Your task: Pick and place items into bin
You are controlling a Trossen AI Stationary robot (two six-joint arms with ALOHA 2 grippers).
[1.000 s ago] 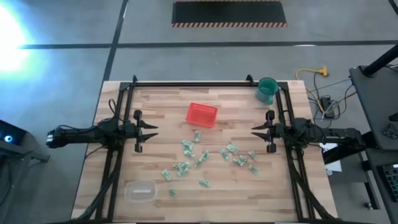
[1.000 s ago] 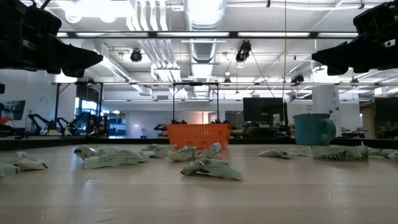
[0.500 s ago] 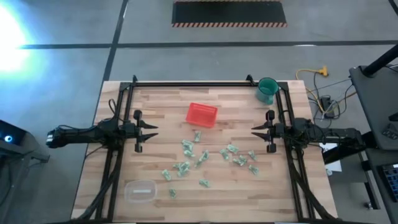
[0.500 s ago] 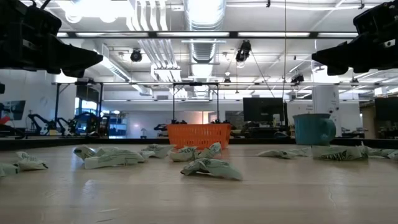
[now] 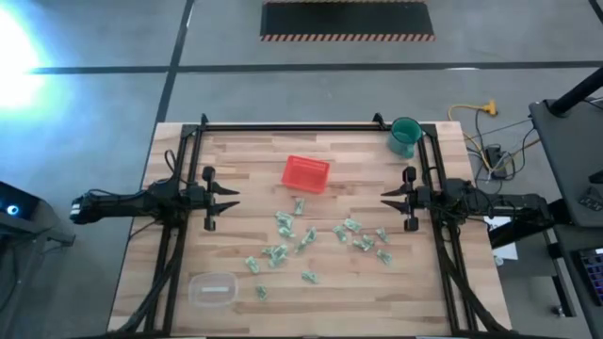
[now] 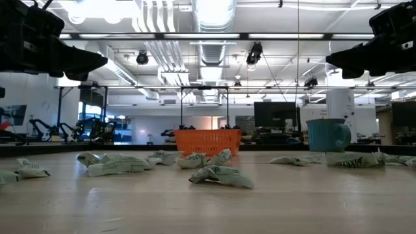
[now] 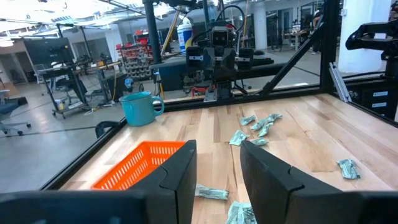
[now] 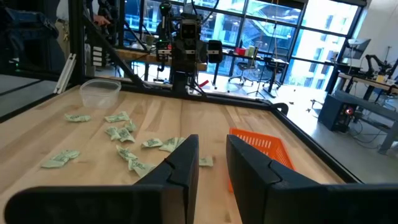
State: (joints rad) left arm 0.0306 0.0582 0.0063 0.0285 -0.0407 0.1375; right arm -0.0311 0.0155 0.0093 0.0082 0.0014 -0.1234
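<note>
Wooden table (image 5: 236,160), workshop beyond. Items (image 5: 311,240) scattered mid-table, nearer than the bin (image 5: 306,173), none in it yet. Left gripper (image 5: 224,199) and right gripper (image 5: 394,198) wait at opposite edges, fingers narrowly parted, empty. Right sits closer to the right-hand cluster.

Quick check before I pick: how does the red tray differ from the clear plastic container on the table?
The small rectangular bright-red plastic tray is opaque and rectangular with a meshed look; the clear rounded plastic container is see-through with rounded corners. The red tray sits at the table's far middle, while the clear container sits at the near edge on the left arm's side. Both are low and open-topped, and both appear to hold none of the pale-green pieces.
</note>
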